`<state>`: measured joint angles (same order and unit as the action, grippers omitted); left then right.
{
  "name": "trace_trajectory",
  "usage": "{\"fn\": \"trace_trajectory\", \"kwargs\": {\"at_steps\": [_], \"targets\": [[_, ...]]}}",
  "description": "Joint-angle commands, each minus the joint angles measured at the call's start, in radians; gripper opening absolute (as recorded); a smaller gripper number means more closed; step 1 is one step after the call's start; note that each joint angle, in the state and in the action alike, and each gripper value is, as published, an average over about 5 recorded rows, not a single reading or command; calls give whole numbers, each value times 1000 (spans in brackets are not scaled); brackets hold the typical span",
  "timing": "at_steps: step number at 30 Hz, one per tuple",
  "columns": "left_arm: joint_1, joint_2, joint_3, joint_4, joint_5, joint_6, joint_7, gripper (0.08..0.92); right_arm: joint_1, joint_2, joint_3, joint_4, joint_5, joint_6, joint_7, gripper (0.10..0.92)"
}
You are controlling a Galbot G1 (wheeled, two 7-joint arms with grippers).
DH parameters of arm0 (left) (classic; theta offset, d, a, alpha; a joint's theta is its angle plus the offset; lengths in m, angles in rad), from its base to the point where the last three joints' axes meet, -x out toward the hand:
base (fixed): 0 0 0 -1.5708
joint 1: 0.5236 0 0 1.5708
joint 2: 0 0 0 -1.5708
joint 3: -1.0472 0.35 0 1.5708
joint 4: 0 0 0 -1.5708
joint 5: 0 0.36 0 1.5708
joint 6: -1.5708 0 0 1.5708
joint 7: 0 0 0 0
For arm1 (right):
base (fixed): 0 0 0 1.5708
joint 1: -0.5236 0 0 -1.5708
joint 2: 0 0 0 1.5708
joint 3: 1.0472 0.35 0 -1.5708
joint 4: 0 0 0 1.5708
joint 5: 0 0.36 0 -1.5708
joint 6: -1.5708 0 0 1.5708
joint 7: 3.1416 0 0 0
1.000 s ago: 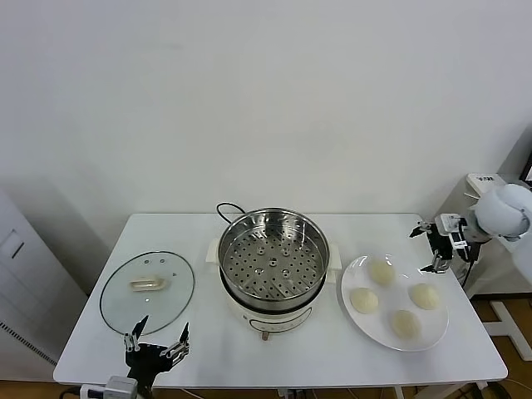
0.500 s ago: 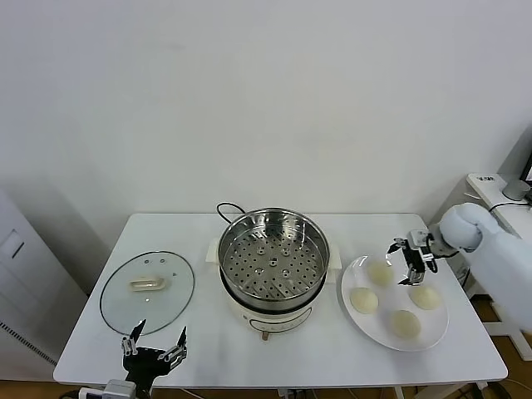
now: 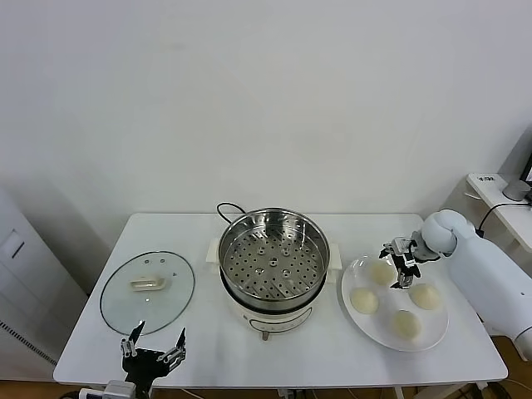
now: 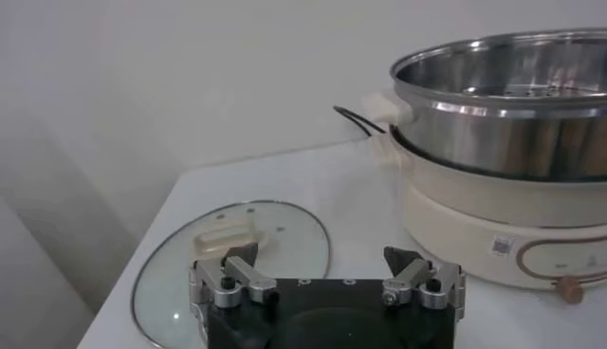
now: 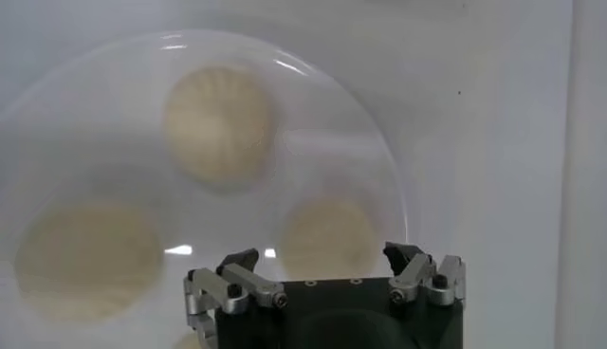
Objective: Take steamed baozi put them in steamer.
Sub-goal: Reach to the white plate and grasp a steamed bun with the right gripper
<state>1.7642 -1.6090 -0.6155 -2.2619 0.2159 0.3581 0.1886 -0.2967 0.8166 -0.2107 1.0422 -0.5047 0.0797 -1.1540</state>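
Note:
The steel steamer (image 3: 273, 262) stands mid-table on its white base, its perforated basket empty; it also shows in the left wrist view (image 4: 503, 104). Four cream baozi lie on a white plate (image 3: 359, 326) to its right: far (image 3: 381, 272), left (image 3: 364, 299), right (image 3: 425, 295) and near (image 3: 405, 322). My right gripper (image 3: 399, 262) is open and hovers just above the far baozi. In the right wrist view that gripper (image 5: 322, 261) has one baozi (image 5: 327, 235) between its spread fingers, with two others (image 5: 220, 123) (image 5: 87, 261) beyond. My left gripper (image 3: 154, 349) is open and empty at the table's front left.
A round glass lid (image 3: 170, 303) with a cream handle lies flat left of the steamer, just beyond the left gripper (image 4: 321, 261); it shows in the left wrist view (image 4: 285, 237). A black cord (image 3: 226, 208) runs behind the steamer. The table's right edge is close to the plate.
My right gripper has moved left and down to over the far baozi on the plate. The left gripper has barely moved.

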Motion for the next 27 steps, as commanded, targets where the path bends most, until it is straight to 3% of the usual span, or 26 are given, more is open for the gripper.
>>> {"fn": "trace_trajectory", "kwargs": {"at_steps": [1,12,22,27], "targets": [[-1,-17,1,4,0,1,0,823,-3,28,10,-39,-37,11,18,823],[-6,-18,3,13,1,2,1,823,-8,31,17,-42,-54,9,23,816],[-8,-17,3,19,1,1,0,823,-10,30,20,-44,-45,10,31,592],[-9,-19,6,18,3,1,0,823,12,0,12,-7,28,2,2,510]]}}
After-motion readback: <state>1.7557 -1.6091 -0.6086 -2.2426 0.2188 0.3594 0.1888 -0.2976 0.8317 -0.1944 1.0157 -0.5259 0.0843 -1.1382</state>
